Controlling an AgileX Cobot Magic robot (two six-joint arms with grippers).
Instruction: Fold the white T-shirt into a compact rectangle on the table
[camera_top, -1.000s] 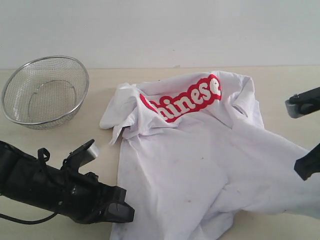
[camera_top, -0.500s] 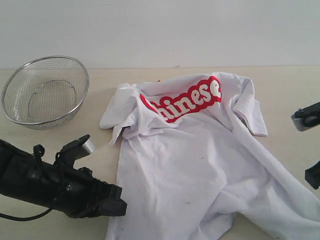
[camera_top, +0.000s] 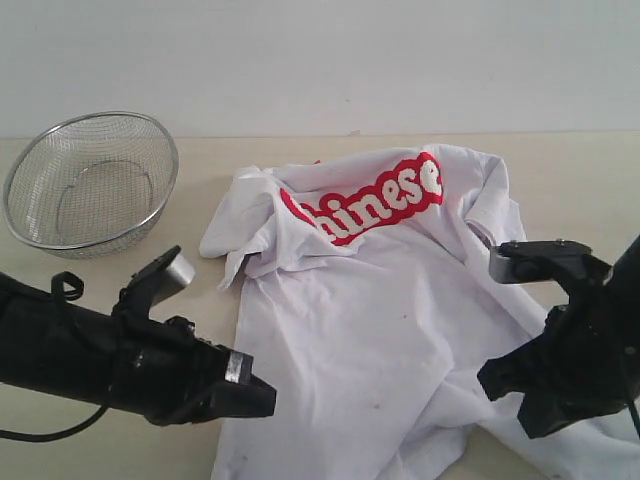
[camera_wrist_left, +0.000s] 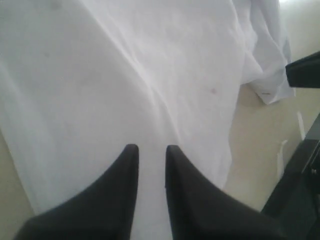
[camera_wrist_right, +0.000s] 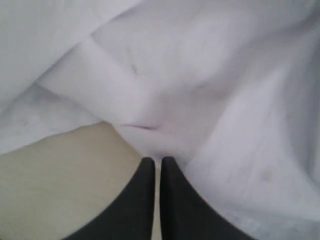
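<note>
The left gripper (camera_top: 262, 400), black and carried on a dark arm, lies low near the near edge of the pale beige wood-grain surface (camera_top: 580, 170), its tips at the left border of the white short-sleeved cotton T-shirt (camera_top: 380, 330). The shirt sprawls wrinkled over the middle of the surface, its chest with white lettering on a red outline (camera_top: 370, 200) bunched toward the far edge and its body running to the near edge. The black right gripper (camera_top: 497, 383) hangs over the shirt's right side, close to the near edge. A silver wire-mesh bowl (camera_top: 90, 180) stands toward the far left corner, well apart from the cloth.

In the left wrist view, the left gripper's two dark fingers (camera_wrist_left: 131, 165) stand a narrow way apart above smooth white fabric. Nothing is plainly pinched between them.

In the right wrist view, the right gripper's fingers (camera_wrist_right: 145, 190) are pressed almost together, their tips at a rolled edge of the shirt where it meets bare surface. Whether they have caught any cloth cannot be told.

The shirt looks light, limp and thin, likely to sag, drag and crease when lifted, and to slip from a shallow pinch. It would best be taken at a hem or a seam, where the cloth is doubled, with both sides gripped at matching points so that a fold falls straight.
</note>
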